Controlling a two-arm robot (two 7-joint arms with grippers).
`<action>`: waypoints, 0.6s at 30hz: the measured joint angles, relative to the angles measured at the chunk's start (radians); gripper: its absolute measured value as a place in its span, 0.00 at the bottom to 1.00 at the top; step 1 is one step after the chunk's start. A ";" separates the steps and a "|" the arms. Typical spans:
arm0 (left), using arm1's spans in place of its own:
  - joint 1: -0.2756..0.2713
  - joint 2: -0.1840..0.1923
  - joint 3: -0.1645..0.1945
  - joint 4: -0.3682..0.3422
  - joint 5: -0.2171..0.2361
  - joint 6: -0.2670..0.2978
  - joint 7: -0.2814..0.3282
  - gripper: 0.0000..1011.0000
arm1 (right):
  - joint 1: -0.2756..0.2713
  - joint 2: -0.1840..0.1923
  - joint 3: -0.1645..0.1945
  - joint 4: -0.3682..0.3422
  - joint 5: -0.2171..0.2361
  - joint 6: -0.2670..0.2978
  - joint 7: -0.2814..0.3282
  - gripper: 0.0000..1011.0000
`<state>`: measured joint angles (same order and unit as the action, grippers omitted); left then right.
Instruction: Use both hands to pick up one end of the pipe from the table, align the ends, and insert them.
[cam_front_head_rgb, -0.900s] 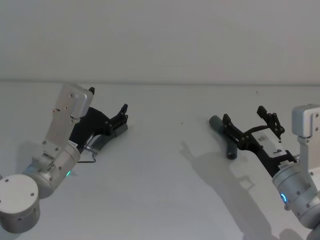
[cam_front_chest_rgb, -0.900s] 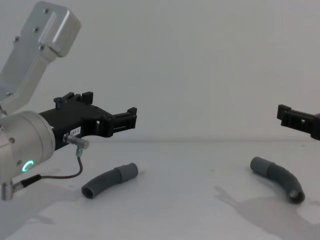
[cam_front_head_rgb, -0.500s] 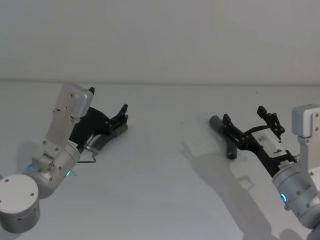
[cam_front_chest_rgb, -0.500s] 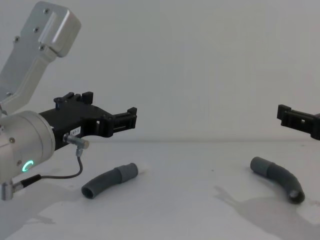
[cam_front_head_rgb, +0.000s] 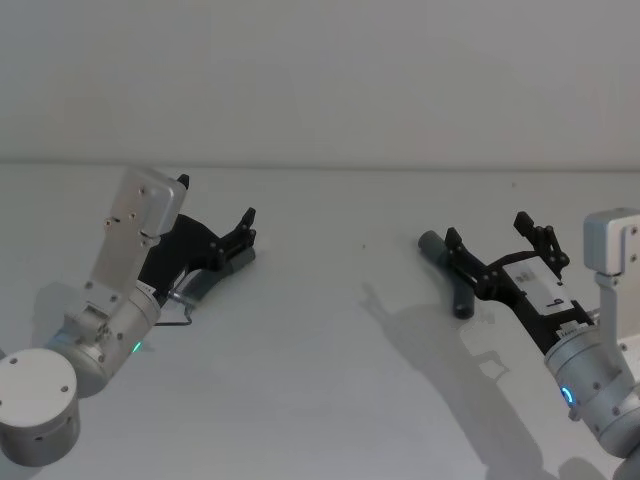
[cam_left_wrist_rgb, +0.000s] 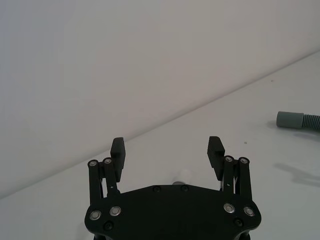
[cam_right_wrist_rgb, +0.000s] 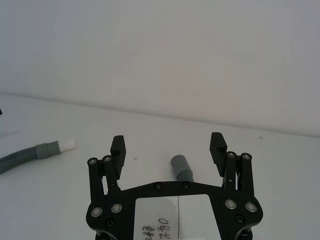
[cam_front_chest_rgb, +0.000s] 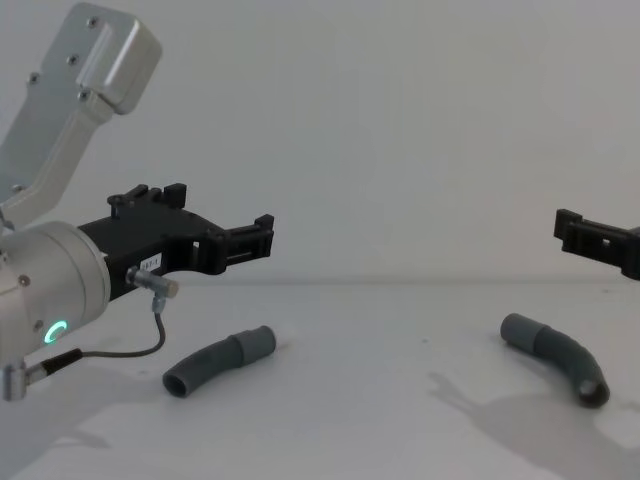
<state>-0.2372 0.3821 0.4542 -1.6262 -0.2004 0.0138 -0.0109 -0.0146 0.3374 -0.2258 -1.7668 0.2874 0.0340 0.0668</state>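
Two hands hang with fingers spread, the left hand (cam_left_wrist_rgb: 167, 150) above the left pipe piece (cam_front_chest_rgb: 218, 362), the right hand (cam_right_wrist_rgb: 168, 145) above the right pipe piece (cam_front_chest_rgb: 558, 355). A curved piece could roll or twist if a hand closes off-centre, spoiling the alignment. Both pieces lie well apart on the table (cam_front_chest_rgb: 380, 420), dark grey, ribbed, with smooth cuffs.

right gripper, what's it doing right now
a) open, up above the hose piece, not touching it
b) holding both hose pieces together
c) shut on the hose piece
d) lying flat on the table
a: in the right wrist view the right gripper has its fingers spread wide with nothing between them, and the chest view shows the right hose piece lying on the table well below it.
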 joint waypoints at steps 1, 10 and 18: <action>0.000 0.000 0.000 0.000 0.000 0.000 0.000 0.99 | 0.000 0.000 0.000 0.000 0.000 0.000 0.000 0.99; 0.000 0.000 0.000 0.000 0.000 0.000 0.000 0.99 | 0.000 0.000 0.000 0.000 0.000 0.000 0.000 0.99; 0.000 0.000 0.000 0.000 0.000 0.000 0.000 0.99 | 0.000 0.000 0.000 0.000 0.000 0.000 0.000 0.99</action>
<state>-0.2372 0.3821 0.4542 -1.6262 -0.2004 0.0138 -0.0109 -0.0147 0.3375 -0.2258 -1.7668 0.2873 0.0340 0.0668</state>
